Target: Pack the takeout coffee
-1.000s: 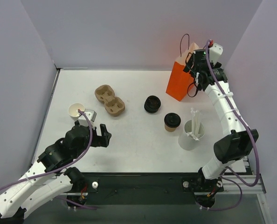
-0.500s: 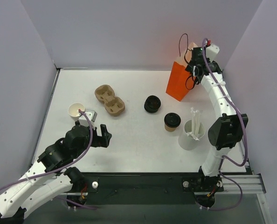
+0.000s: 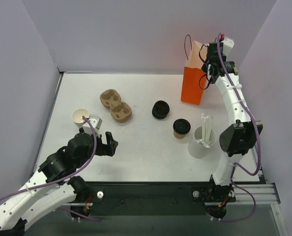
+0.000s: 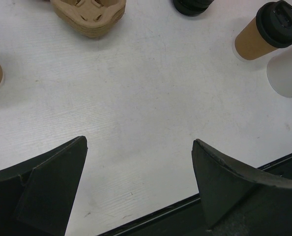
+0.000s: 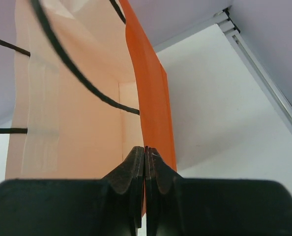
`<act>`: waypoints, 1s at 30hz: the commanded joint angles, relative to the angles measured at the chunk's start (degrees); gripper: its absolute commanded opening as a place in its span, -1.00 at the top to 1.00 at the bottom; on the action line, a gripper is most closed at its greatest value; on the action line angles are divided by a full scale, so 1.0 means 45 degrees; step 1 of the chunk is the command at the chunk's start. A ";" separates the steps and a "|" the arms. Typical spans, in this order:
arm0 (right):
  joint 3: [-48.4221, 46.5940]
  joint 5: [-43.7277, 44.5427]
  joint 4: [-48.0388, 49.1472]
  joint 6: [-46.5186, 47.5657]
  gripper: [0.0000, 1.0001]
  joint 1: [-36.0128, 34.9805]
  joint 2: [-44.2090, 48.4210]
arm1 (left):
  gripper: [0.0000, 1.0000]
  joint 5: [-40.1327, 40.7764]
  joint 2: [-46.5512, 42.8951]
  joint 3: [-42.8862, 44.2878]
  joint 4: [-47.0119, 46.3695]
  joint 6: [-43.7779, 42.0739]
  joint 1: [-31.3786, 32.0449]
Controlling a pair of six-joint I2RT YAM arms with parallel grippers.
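Top external view, nearest first: the left arm lies low and folded over the near-left corner of the white table (image 3: 136,157). The left gripper (image 3: 109,145) points right, well above the surface. Its jaws are spread wide with nothing between them; the left wrist view shows only bare, faintly ribbed tabletop between the dark wedge-shaped fingers (image 4: 57,187).

- Right of centre, a plain white cup (image 3: 199,146) stands upright. It is a tall cylinder holding a loose bunch of white stirrers (image 3: 205,127).
- Just beside it on the left stands the takeout coffee (image 3: 181,128), upright on the table. It is a short tan paper cup under a round black lid.
- At the left is an open paper cup (image 3: 80,116), white inside, contents not visible.
- Mid-table sit a bare stack of black lids (image 3: 160,109) and a moulded brown pulp carrier (image 3: 115,105) whose two wells are vacant.
- At the far right, the orange bag (image 3: 193,84) stands upright near the back wall, mouth open, with thin black cord handles (image 5: 67,69). The right wrist view shows its pale interior, and no contents can be made out.

The right arm reaches up and far back, nearly straight. The right gripper (image 3: 209,68) is clamped tight on the bag's top edge, with the paper wall pinched between its fingers (image 5: 156,169).
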State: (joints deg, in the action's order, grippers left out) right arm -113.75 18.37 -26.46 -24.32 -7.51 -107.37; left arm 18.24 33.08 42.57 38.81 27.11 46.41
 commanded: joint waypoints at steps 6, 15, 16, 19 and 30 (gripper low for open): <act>-0.1050 -0.1307 0.0645 0.1341 1.00 0.0028 0.1925 | -0.95 0.0419 -0.0320 0.0131 -0.0362 -0.0185 0.0057; 0.1234 -0.3962 0.1055 0.1907 1.00 -0.0694 0.4971 | -0.95 0.1258 -0.0944 0.0248 0.0048 0.0088 0.0077; 0.1700 -0.4507 0.1055 0.1907 1.00 -0.0753 0.5515 | -0.94 0.1337 -0.1138 0.0209 0.0067 0.0127 0.0077; 0.2541 -0.6051 0.1016 0.1946 1.00 -0.0870 0.6745 | -0.94 0.1590 -0.1432 0.0189 0.0146 0.0225 0.0077; 0.7521 -1.1069 0.0900 0.3544 0.97 -0.2609 1.0615 | -0.95 0.1630 -0.1785 0.0072 0.0048 0.0225 0.0077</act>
State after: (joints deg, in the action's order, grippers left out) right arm -85.69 -18.09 -23.81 -12.49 -18.20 -64.53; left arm 24.27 25.45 42.57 39.70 27.92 46.46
